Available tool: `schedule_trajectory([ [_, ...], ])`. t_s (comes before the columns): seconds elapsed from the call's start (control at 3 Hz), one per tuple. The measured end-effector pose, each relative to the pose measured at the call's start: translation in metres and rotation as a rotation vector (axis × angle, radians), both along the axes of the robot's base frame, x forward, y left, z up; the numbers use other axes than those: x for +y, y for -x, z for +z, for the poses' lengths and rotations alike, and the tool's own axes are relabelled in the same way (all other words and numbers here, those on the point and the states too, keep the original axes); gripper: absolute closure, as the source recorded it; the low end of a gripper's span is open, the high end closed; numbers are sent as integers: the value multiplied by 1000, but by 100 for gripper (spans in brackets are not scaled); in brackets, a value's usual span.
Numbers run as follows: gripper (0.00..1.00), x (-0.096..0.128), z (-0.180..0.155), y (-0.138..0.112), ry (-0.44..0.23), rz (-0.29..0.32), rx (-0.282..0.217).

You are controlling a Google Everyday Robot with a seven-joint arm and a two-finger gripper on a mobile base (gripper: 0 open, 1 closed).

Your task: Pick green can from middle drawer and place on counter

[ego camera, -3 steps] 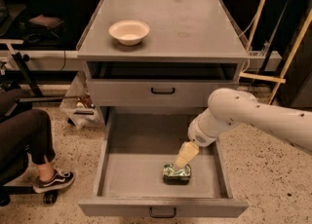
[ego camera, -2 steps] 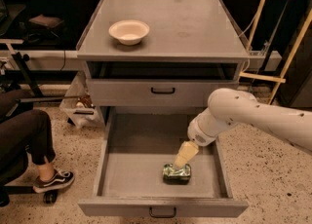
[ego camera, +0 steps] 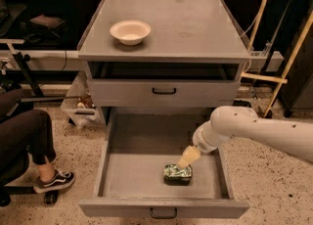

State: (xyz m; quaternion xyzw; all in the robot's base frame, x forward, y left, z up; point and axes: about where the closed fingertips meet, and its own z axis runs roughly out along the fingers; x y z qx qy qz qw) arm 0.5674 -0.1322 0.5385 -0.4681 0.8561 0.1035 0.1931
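Note:
The green can lies on its side on the floor of the open middle drawer, toward the front right. My gripper hangs from the white arm that comes in from the right. Its cream tip sits just above and slightly right of the can, close to touching it. The counter is the grey cabinet top above, with a cream bowl at its left.
A shallower drawer front with a black handle is shut above the open drawer. A seated person's leg and sneaker are at the left on the speckled floor. Wooden poles lean at the right.

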Motion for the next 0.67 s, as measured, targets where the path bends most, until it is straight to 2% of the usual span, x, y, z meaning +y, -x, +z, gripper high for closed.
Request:
schedule_trajectory([
  [0.33,0,-16,-25,-29,-12,-86,-95],
  [0.67,0,-17,-47,-39,-36,-77,-127],
])
